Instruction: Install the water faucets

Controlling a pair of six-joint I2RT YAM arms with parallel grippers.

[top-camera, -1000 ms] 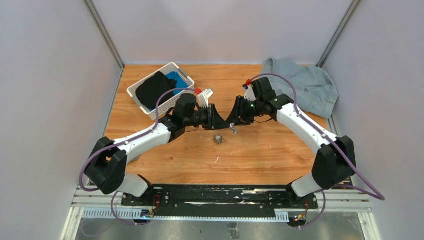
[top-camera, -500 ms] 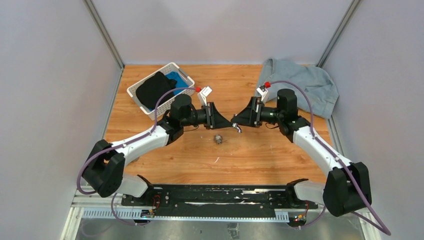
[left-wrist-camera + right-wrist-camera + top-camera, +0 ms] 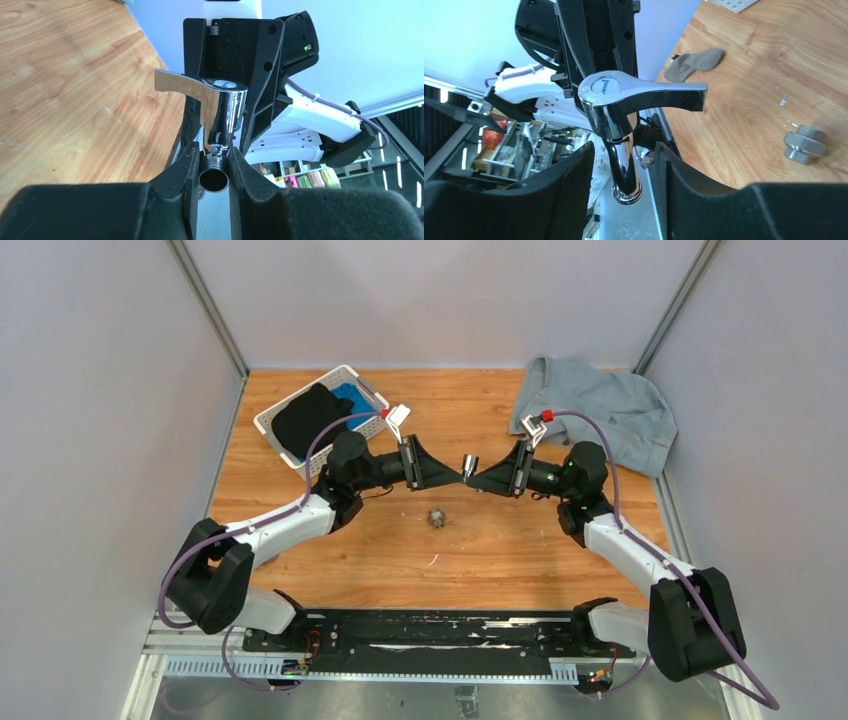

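Observation:
The shiny tap [image 3: 467,462] hangs in the air between my two grippers above the middle of the table. My left gripper [image 3: 455,473] is shut on its threaded inlet end [image 3: 215,172], with the tap body [image 3: 227,112] and lever handle beyond the fingertips [image 3: 192,150]. My right gripper [image 3: 479,479] faces it. In the right wrist view the tap's spout [image 3: 625,175] sits between the right fingers [image 3: 574,180] with a gap on both sides, so the jaws stand open. The grey nut fitting [image 3: 437,517] lies alone on the table below and also shows in the right wrist view [image 3: 805,145].
A white basket [image 3: 352,374] with dark and blue cloth stands at the back left. A pale denim garment [image 3: 600,410] lies at the back right. A small grey cloth scrap [image 3: 696,59] lies on the wood. Grey walls close in both sides.
The right arm swung round and both grippers rose. The tap stayed clamped by the left gripper at its threaded end.

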